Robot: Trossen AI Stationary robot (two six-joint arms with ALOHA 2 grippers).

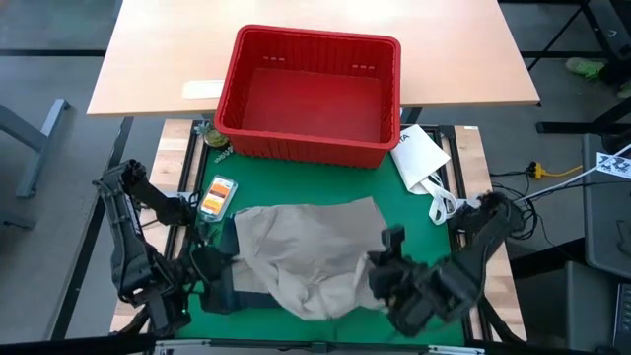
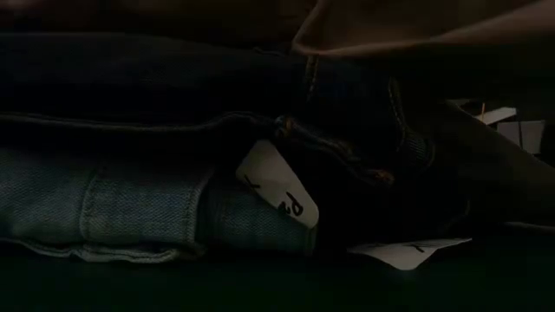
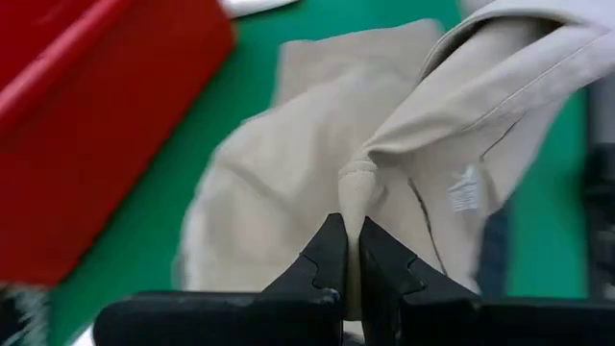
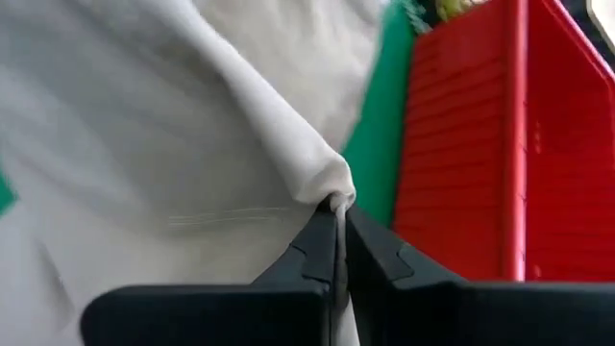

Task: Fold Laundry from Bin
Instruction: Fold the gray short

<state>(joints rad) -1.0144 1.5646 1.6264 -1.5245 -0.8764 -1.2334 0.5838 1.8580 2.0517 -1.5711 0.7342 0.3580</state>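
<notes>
Tan khaki trousers (image 1: 311, 251) lie bunched on the green mat (image 1: 296, 187), over dark blue jeans (image 1: 229, 291). My left gripper (image 3: 349, 226) is shut on the trousers at their left side (image 1: 225, 258). My right gripper (image 4: 339, 207) is shut on them at their right side (image 1: 386, 247). The low view shows the folded dark jeans (image 2: 173, 87) resting on a lighter blue denim piece (image 2: 130, 208), with tan cloth (image 2: 416, 30) raised above them. The red bin (image 1: 311, 94) stands at the far side with nothing showing inside. My left gripper pinches a bunched fold of the tan trousers (image 3: 357, 187) between its two fingers, slanting down from the table's near left. The cloth rises in a gathered peak at the fingers and drapes away toward the mat. My right gripper pinches a small gathered fold of the tan trousers (image 4: 332, 192) between its two fingers, slanting down from the near right. The cloth is drawn up into a ridge at the fingertips, and the rest hangs away slack.
A white flat packet (image 1: 419, 153) lies on the mat's far right beside the bin. A small orange packet (image 1: 217, 194) lies at the mat's far left. The bin rests on a wooden table (image 1: 158, 59) behind the mat. White tags (image 2: 277, 195) show by the jeans.
</notes>
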